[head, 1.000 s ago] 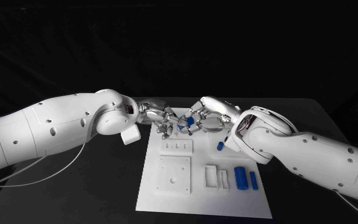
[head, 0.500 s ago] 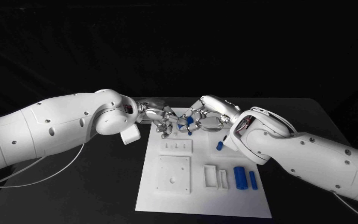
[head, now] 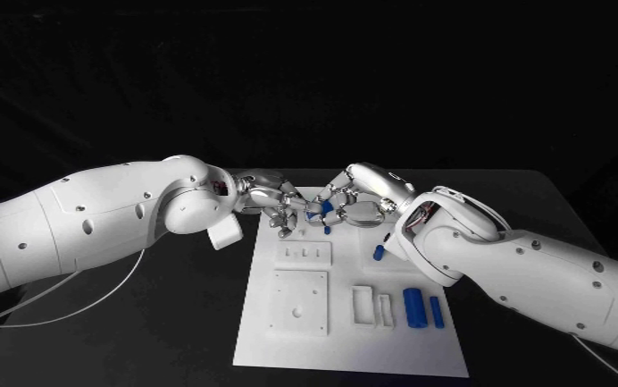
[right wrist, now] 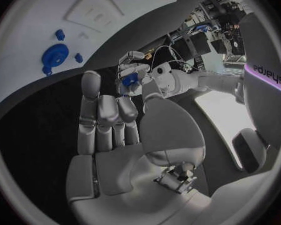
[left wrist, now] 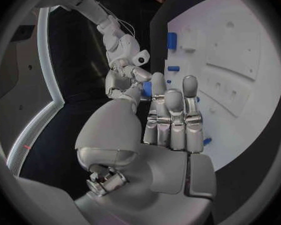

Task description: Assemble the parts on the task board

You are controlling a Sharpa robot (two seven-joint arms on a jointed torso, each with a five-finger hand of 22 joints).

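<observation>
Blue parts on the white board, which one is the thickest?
The fat blue cylinder lying near the task board's front right corner; the bar beside it and the small peg further back are much slimmer.

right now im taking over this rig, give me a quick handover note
Left hand: meets the right hand over the far end of the task board; whether it holds anything cannot be told.
Right hand: pinches a small blue part between thumb and finger.
Things: a short blue peg stands mid-board; a thick blue cylinder and a thin blue bar lie at the board's near right.
Done: one part picked up.
Left: seat the held part, then the other blue parts on the board.
</observation>
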